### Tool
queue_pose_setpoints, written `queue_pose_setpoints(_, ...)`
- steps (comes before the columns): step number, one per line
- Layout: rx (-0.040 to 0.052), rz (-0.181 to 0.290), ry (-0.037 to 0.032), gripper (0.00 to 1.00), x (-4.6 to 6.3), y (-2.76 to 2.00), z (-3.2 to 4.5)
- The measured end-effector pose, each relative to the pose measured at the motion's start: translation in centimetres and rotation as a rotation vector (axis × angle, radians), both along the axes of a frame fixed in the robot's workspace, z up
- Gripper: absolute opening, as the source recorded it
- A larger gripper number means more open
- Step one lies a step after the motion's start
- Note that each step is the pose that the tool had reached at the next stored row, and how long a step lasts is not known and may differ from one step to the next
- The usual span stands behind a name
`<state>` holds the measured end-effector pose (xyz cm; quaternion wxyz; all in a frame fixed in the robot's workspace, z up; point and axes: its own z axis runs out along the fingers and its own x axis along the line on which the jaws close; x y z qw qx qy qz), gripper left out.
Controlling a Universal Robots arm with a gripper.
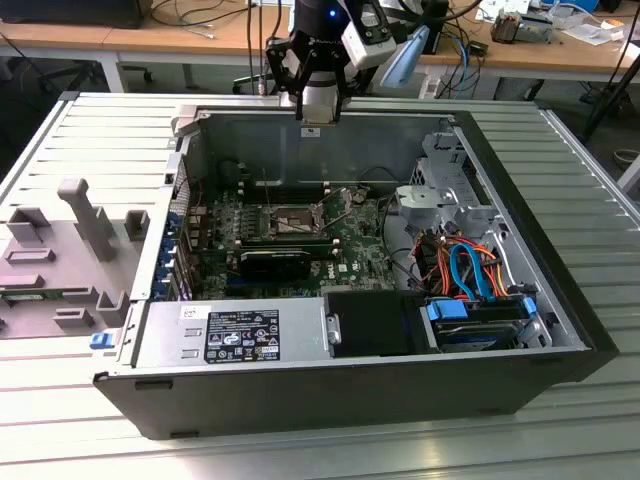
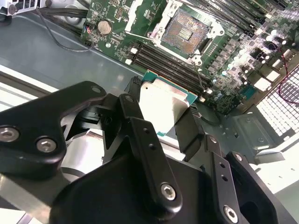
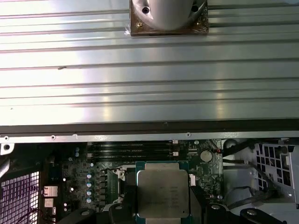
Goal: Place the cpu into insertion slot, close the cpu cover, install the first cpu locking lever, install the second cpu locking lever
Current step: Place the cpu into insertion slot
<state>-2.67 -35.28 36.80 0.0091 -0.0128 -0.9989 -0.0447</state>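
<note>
Between the fingers [image 2: 140, 135] sits the cpu [image 2: 161, 105], pinched by two opposite edges and lying flat with its silver-grey lid turned towards the wrist. In the first wrist view, the same chip [image 3: 163, 193] hangs clear of the board beneath it. The fingers are narrowed onto it, one on each side.

Beyond the fingertips lie the long black memory slots [image 2: 163, 63], and past those is the insertion slot [image 2: 187, 30], bare, with its contact field exposed. Just beside it, on the side away from the fingers, the cpu cover [image 2: 142, 16] appears to be swung up and out of the way, though its hinge is hard to make out. I cannot tell how either locking lever stands.

In the exterior view, the gripper [image 1: 318, 100] hovers over the far wall of the open computer case [image 1: 330, 400], which lies on the ribbed metal table [image 1: 60, 440]. The socket [image 1: 293, 221] on the green motherboard [image 1: 350, 250] is well below the fingers and nearer the camera.

By my reading, the chip is picked up but not yet seated. Placing it, closing the cover and setting both levers all remain.
</note>
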Motion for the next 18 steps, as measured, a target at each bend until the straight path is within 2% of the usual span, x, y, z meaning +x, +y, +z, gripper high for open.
queue_pose_setpoints(2,0.0,0.0,0.0,0.54,0.0,0.0,-0.02)
queue_pose_setpoints(4,-0.0009,0.0,0.0,0.54,0.0,0.0,-1.18)
queue_pose_setpoints(18,-0.0015,0.0,0.0,0.54,0.0,0.0,-1.48)
